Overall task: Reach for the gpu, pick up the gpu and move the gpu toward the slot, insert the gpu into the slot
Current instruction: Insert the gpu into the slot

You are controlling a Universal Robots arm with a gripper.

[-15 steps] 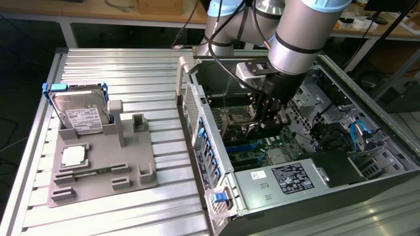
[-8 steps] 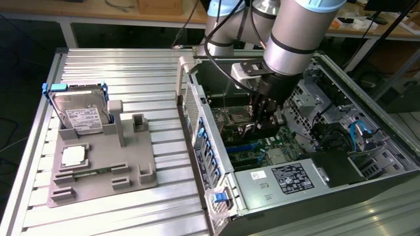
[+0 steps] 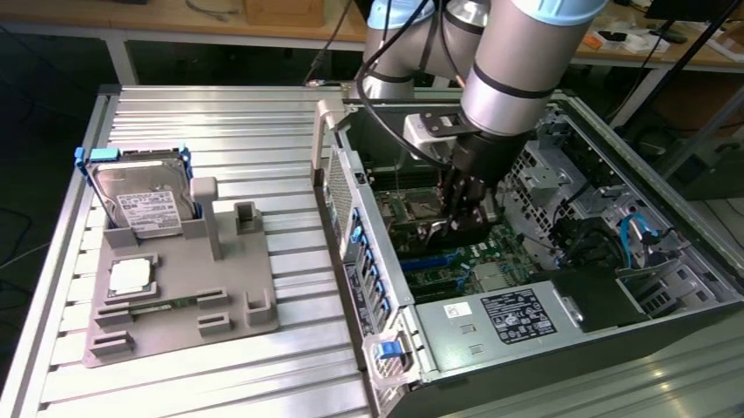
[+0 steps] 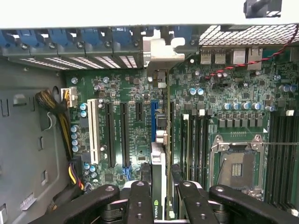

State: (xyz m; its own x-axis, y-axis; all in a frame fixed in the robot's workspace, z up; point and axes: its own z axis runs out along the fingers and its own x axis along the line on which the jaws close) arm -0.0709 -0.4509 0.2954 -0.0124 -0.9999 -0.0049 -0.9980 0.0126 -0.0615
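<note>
Pickup and carry: done, judging by position. Fingers point(image 4: 159, 198) clamped narrow on the gpu point(image 4: 161, 140), edge-on inside the computer case point(image 3: 651, 200), directly over the blue slot point(image 4: 153, 122) on the motherboard point(image 4: 224, 93). Seating: unconfirmed.

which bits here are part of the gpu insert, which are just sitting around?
In play:
- gpu, held edge-on in the claw
- blue slot on the motherboard

Lying about:
- hard drive in the grey fixture
- processor chip on the same fixture
- processor socket
- memory strips
</note>
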